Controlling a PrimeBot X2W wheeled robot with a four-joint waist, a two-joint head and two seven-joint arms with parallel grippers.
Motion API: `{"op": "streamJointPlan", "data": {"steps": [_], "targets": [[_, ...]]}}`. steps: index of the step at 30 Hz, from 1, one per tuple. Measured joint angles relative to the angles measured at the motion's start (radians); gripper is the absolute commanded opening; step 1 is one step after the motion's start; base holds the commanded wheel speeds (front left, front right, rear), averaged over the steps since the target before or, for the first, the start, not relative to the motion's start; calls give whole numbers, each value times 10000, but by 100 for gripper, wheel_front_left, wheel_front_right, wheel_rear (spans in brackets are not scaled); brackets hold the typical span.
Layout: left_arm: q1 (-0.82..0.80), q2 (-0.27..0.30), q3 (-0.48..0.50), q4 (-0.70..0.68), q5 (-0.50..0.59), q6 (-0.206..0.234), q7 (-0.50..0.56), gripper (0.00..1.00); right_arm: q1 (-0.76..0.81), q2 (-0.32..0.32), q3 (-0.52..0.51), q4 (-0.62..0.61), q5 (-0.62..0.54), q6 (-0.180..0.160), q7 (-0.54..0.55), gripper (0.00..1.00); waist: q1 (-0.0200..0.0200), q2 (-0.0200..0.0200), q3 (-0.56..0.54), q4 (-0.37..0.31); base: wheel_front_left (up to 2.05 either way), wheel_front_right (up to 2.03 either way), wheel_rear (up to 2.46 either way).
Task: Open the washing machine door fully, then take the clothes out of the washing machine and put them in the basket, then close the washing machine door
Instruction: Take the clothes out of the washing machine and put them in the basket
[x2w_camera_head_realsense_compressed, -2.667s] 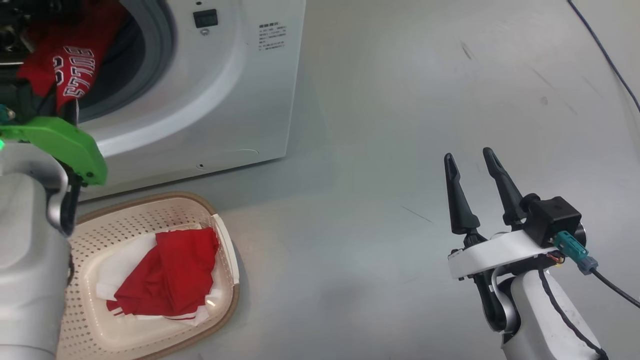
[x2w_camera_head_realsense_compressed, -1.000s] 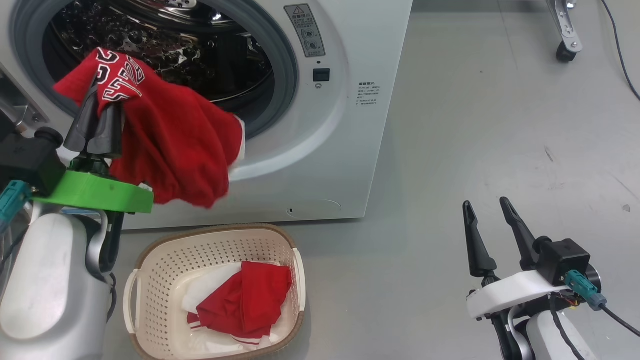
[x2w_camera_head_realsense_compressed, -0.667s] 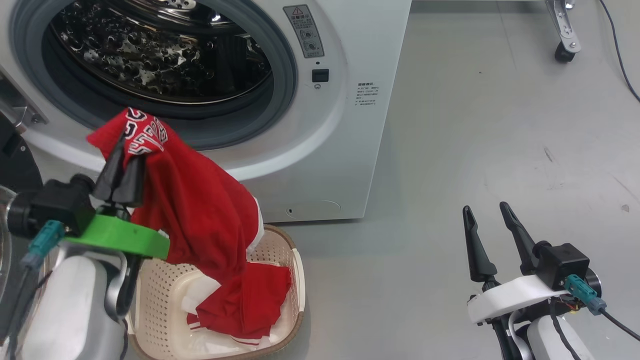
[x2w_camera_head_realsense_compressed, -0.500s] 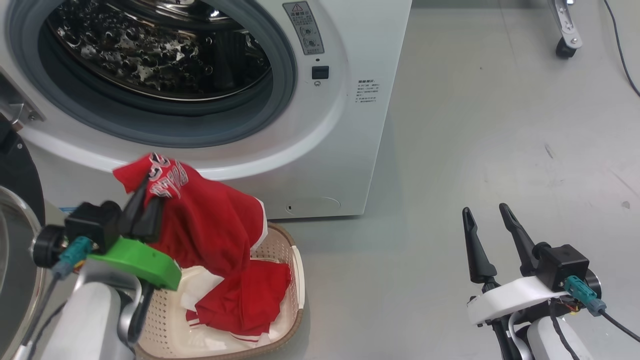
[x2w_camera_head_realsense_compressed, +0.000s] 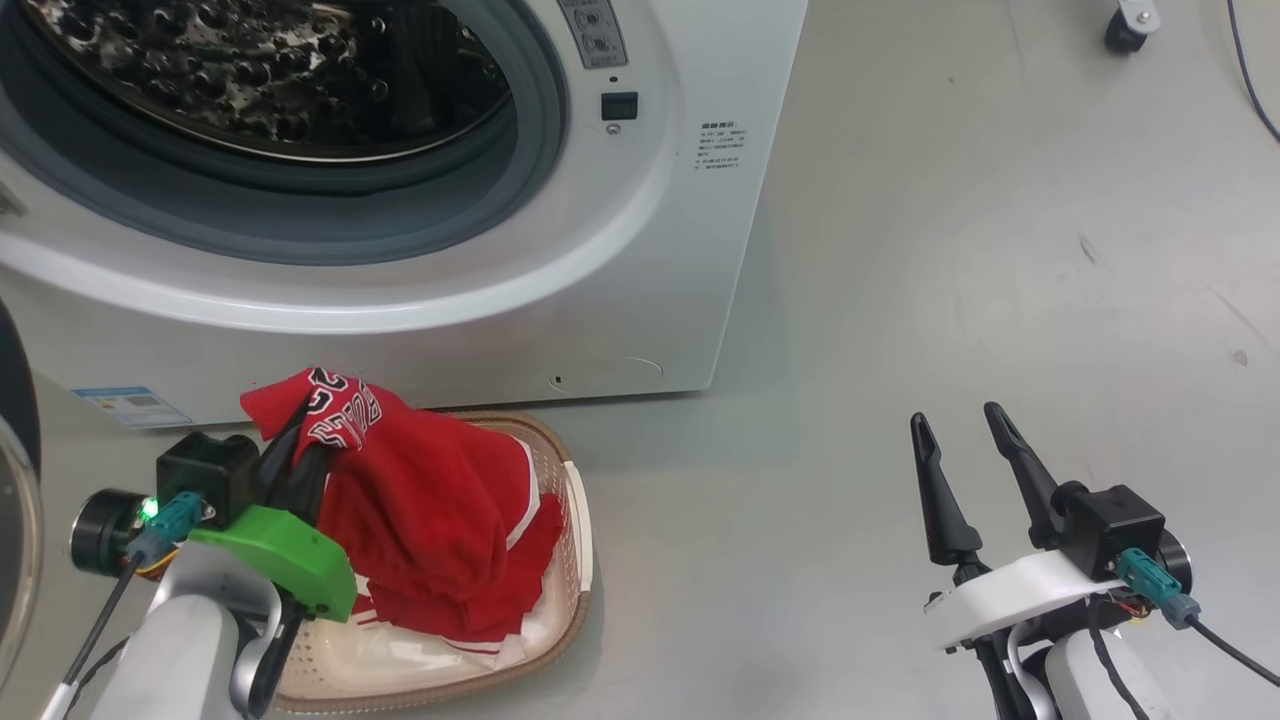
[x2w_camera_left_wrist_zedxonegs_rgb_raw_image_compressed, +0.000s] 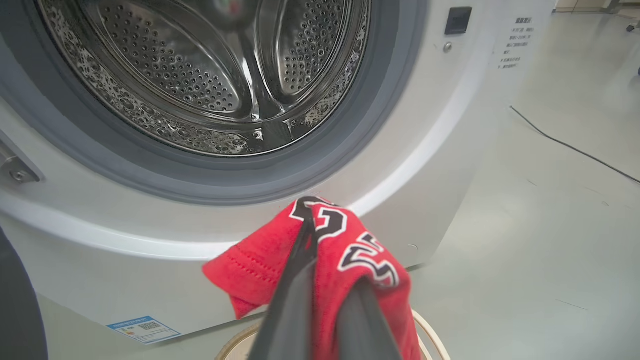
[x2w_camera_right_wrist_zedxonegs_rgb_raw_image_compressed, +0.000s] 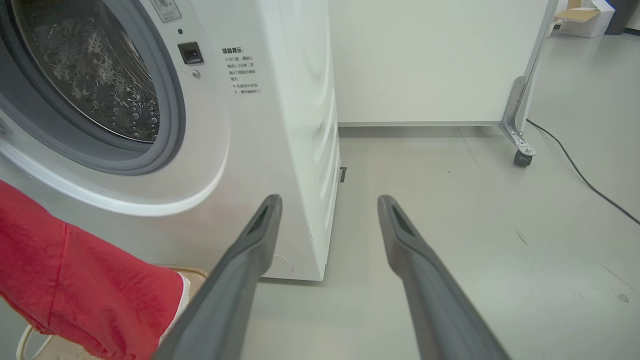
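Two grippers are in view. The left gripper (x2w_camera_head_realsense_compressed: 302, 440) stands above the far-left edge of the basket (x2w_camera_head_realsense_compressed: 586, 580). Its jaws are pressed together on a fold of the red jersey (x2w_camera_head_realsense_compressed: 430, 500). The lettered end rides above the fingers, and the rest hangs into the basket onto the clothes (x2w_camera_head_realsense_compressed: 460, 615) lying there. The right gripper (x2w_camera_head_realsense_compressed: 956, 418) is well apart from the basket on its right, jaws spread, holding nothing.

Risk one: the jersey is heaped above the basket's rim. Let go from this height, it may slump over the far or right rim and trail onto the floor (x2w_camera_head_realsense_compressed: 900, 250), because the basket is small and part filled.

Risk two: the fabric is draped over both fingers. When the jaws open it may cling and be dragged back out.

Risk three: the basket looks light. A downward push or a snag may slide or tip it.

Just beyond the basket stands the washing machine (x2w_camera_head_realsense_compressed: 640, 260); whether the two touch cannot be told. The part of its drum (x2w_camera_head_realsense_compressed: 250, 80) that shows holds no clothes. The washing machine door (x2w_camera_head_realsense_compressed: 14, 400) stands open left of the basket. Its closing sweep may pass close over the heap, and the clearance cannot be judged.
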Motion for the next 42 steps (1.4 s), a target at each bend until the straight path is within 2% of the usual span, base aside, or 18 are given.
{"op": "streamJointPlan", "data": {"steps": [12, 26, 40, 42], "targets": [[97, 222, -173, 1037, 13, 0, 660, 0, -430, 38, 255, -10, -36, 121, 0, 100, 0, 0, 753, -573, 0, 0, 0], [22, 725, 77, 2353, 25, 0, 1154, 0, -706, 128, 502, 10, -31, 132, 0, 100, 0, 0, 1447, -1726, 0, 0, 0], [-918, 995, 405, 3312, -6, 10, 1271, 0, -1020, 201, 556, -257, 69, 104, 0, 100, 0, 0, 2541, -2645, 0, 0, 0], [-985, 1005, 504, 3549, -44, 130, 1273, 0, -1049, 209, 552, -274, 79, 100, 0, 100, 0, 0, 2701, -2759, 0, 0, 0]]}}
